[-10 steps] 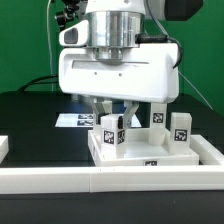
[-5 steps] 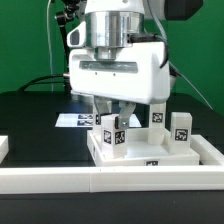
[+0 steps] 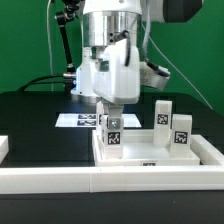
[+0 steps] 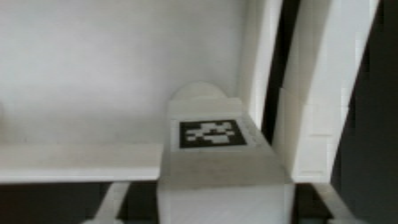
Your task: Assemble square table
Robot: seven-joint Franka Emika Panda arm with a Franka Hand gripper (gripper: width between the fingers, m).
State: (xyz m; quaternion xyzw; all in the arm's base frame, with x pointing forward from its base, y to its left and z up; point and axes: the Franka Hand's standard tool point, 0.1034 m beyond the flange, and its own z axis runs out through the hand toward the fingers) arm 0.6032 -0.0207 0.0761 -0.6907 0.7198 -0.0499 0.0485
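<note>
Jaws of the gripper are closed on a short white leg, held upright by its upper end so that its long axis runs straight down from the wrist toward the square tabletop beneath. Largest in the scene is the black surface, with the long white rail along its near edge and the marker board lying flat behind the arm. On it sits the tray-like tabletop, near the exterior view's right, and the held leg stands at its corner toward the exterior view's left; whether the leg's foot already touches the tray floor cannot be told. Two more legs stand upright in the tray toward the exterior view's right, one farther back and one nearer, both well apart from the held one. In the wrist view the tagged leg points into the tray's inner corner, with the rim wall just beside it. Judged from this, the coming move depends on keeping the leg vertical over that corner, directly below the jaws.
</note>
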